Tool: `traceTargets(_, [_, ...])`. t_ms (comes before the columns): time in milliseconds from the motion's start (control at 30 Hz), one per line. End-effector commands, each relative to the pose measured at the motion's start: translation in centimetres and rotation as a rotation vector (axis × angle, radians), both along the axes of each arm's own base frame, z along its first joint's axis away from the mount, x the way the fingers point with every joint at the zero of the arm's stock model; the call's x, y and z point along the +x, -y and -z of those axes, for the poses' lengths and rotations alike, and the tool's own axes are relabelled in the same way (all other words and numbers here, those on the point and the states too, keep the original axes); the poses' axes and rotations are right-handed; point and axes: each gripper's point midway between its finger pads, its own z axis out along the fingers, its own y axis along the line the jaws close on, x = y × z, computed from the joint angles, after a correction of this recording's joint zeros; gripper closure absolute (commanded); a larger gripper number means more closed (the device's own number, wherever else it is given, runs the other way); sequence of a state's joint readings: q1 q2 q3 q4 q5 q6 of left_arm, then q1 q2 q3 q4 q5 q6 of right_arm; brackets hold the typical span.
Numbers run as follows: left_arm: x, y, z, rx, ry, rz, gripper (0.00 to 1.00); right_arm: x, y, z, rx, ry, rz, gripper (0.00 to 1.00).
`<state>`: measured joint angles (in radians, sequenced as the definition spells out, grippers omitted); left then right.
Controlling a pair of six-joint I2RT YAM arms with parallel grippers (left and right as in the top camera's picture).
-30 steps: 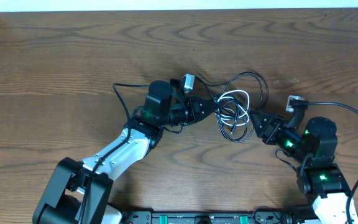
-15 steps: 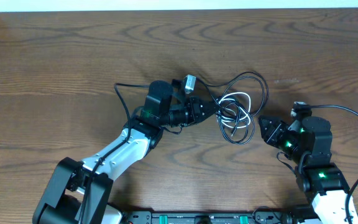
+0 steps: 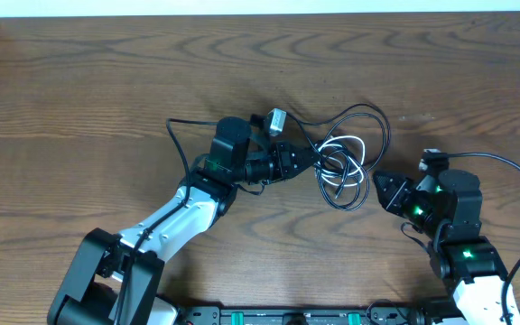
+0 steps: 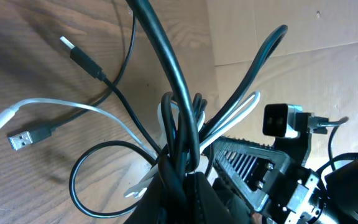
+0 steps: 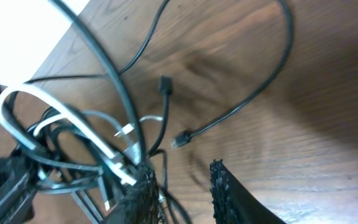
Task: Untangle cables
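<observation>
Since a second ago my right claw (image 3: 379, 187) has backed off the cables (image 3: 350, 149) and narrowed. Overhead, the cables hang looped above the tabletop (image 3: 106, 81) at the tip of the left claw (image 3: 319, 161), with the right claw just past them. Left wrist: the left claw is clamped on several black strands and the white cord (image 4: 73, 107). Right wrist: the right claw's fingers stand apart, bare wood between them.
</observation>
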<state>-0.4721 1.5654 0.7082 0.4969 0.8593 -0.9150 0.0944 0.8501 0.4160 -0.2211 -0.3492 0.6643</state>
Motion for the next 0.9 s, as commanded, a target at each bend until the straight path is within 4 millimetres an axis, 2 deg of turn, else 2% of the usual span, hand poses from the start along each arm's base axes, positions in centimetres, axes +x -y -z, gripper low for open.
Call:
traceTargets(0, [0.0, 0.1, -0.5, -0.007, 0.037, 0.026, 0.92, -0.1, -1.5, -1.6, -0.014, 0.090, -0.139, 0.76])
traceTargets(233, [0.0, 0.1, -0.5, -0.007, 0.037, 0.026, 0.92, -0.1, -1.8, -3.5, -0.026, 0.176, -0.168, 0.76])
traceTargets(367, [-0.1, 0.1, -0.5, -0.007, 0.036, 0.026, 0.92, -0.2, -1.8, -5.1, -0.025, 0.239, -0.170, 0.71])
traceTargets(567, [-0.1, 0.1, -0.5, -0.007, 0.037, 0.026, 0.92, -0.8, -3.2, -8.6, -0.062, 0.382, -0.300, 0.66])
traceTargets(733, [-0.1, 0.1, -0.5, -0.007, 0.037, 0.026, 0.92, -0.2, -3.1, -11.5, -0.136, 0.486, -0.332, 0.58])
traceTargets(867, [-0.1, 0.1, -0.5, -0.007, 0.037, 0.026, 0.92, 0.2, -3.2, -11.2, -0.147, 0.475, -0.339, 0.54])
